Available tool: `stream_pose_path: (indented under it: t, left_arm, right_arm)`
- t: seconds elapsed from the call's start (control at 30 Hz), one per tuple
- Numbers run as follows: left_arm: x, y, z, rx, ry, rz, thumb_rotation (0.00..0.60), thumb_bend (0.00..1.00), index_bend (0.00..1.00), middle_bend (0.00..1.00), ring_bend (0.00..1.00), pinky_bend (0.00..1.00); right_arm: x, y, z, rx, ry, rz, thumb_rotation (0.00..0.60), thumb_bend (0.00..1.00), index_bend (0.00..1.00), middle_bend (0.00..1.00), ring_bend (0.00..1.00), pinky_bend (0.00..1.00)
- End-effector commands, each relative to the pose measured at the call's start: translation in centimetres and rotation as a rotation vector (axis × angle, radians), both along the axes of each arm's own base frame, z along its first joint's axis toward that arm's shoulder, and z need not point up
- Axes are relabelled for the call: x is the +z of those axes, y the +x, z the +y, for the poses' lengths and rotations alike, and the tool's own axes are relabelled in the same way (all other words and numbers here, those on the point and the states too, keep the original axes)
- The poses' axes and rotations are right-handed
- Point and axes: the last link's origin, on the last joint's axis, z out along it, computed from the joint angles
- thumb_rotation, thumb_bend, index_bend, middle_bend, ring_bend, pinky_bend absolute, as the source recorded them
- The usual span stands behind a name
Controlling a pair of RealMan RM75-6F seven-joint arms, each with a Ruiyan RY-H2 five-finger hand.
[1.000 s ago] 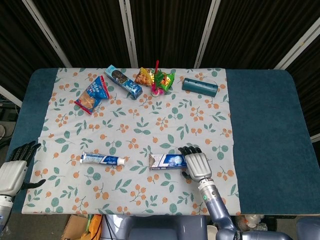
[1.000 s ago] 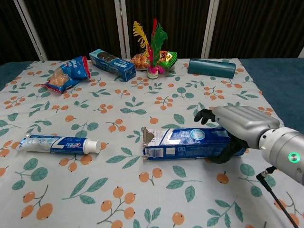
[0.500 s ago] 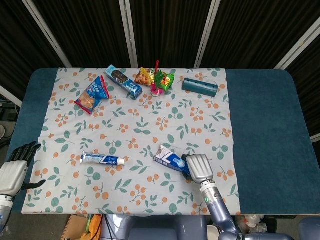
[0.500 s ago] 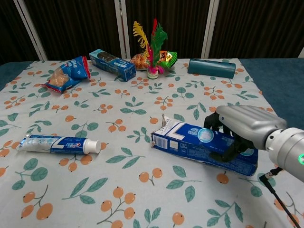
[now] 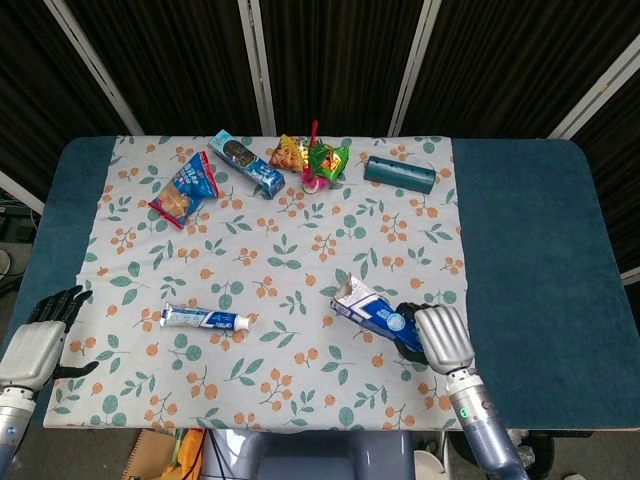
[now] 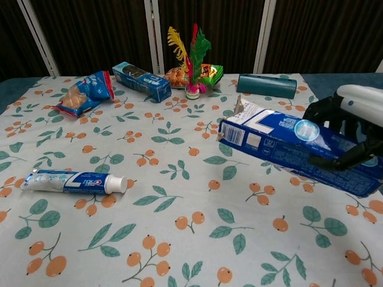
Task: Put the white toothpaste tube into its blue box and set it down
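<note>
Floral tablecloth (image 5: 300,250) before dark curtains: box lifted, tube not yet loaded.
The right hand (image 6: 353,128) clasped the blue box (image 6: 287,140) above the cloth; the toothpaste tube (image 5: 205,319) lay left of the box, untouched. The left hand (image 5: 35,340) was spread, empty. Insertion and set-down remained.

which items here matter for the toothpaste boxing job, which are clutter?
Job: white toothpaste tube, lying on the cloth; blue toothpaste box, held by the right hand.

Clutter: cookie box, blue snack bag, feather shuttlecock, snack packets, teal case.
</note>
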Motion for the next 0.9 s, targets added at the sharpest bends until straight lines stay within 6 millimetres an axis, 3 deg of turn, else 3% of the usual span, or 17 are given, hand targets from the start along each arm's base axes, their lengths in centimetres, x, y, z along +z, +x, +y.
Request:
stream_pose_path:
  t: [0.03, 0.17, 0.43, 0.63, 0.9]
  left_arm:
    - [-0.5, 0.6, 1.3, -0.023, -0.01, 0.019, 0.6, 0.0, 0.06, 0.01, 0.0, 0.03]
    - [-1.6, 1.7, 3.5, -0.072, -0.035, 0.069, 0.6, 0.06, 0.14, 0.13, 0.11, 0.22]
    - [-5.8, 5.3, 7.5, -0.151, -0.167, 0.14, 0.6, 0.13, 0.32, 0.3, 0.26, 0.35]
    - [-8.8, 6.3, 8.1, -0.159, -0.233, 0.176, 0.6, 0.16, 0.36, 0.35, 0.3, 0.38]
    - [-10.9, 7.3, 8.7, -0.183, -0.257, 0.19, 0.6, 0.19, 0.39, 0.38, 0.33, 0.38]
  right_arm:
    - [1.6, -0.5, 0.5, 0.011, -0.026, -0.032, 0.6, 0.41, 0.59, 0.62, 0.6, 0.61]
    - [2.3, -0.6, 0.7, 0.023, -0.028, -0.051, 0.6, 0.41, 0.59, 0.62, 0.6, 0.61]
    - [2.9, -1.0, 1.1, 0.042, -0.036, -0.049, 0.6, 0.41, 0.59, 0.62, 0.6, 0.61]
    - [3.2, -1.3, 1.1, 0.029, -0.036, -0.058, 0.6, 0.41, 0.59, 0.62, 0.6, 0.61]
    - [3.5, -1.2, 1.0, 0.029, -0.045, -0.069, 0.6, 0.41, 0.59, 0.62, 0.6, 0.61]
